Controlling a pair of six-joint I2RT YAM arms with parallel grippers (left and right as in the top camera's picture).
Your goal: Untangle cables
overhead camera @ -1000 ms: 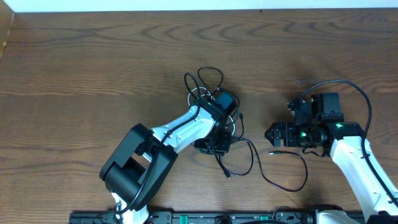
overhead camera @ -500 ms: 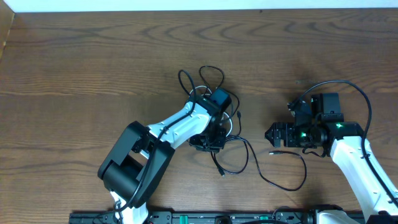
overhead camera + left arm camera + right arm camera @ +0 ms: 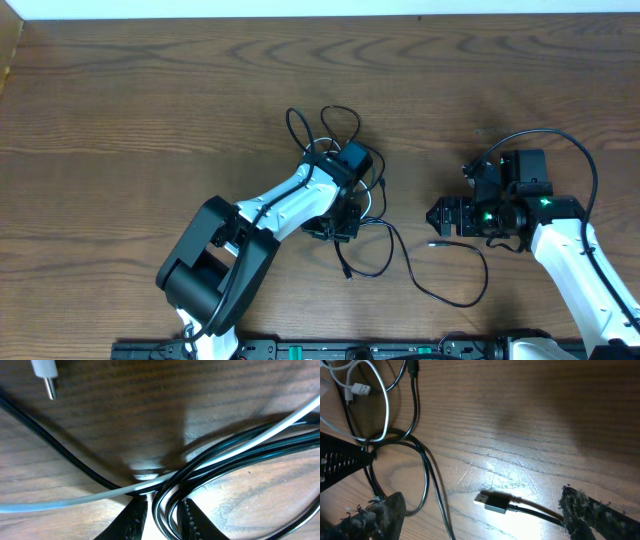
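Locate the cables point(image 3: 335, 135) near the middle of the table point(image 3: 150, 120), bunched in loops under and around the left gripper point(image 3: 335, 225), with one black strand trailing right in a wide curve. In the left wrist view, note the white cable point(image 3: 55, 504) crossing the black cable point(image 3: 250, 457) at the knot, and a white plug point(image 3: 44, 375) lying just apart. Read the left gripper as part open around the black cable, with dark strands loose between its narrow-set jaws. Read the right gripper point(image 3: 480, 512) as released and holding nothing, jaws spread wide and hovering over a flat plug point(image 3: 492, 502) at the end of the trailing strand. Treat the current step as drawing the black cable out of the bundle. Judge it well short of done, with white and black looped together. For the next move, expect to close the left gripper on the black cable. Pair that with a low, slow pull by the left gripper, to loosen the knot rather than tighten it. Against the frame a second ago, observe the left gripper shifted up and to the left, with the bundle and its lower loop dragged along. Find the right gripper unmoved and the flat plug shifted slightly left.
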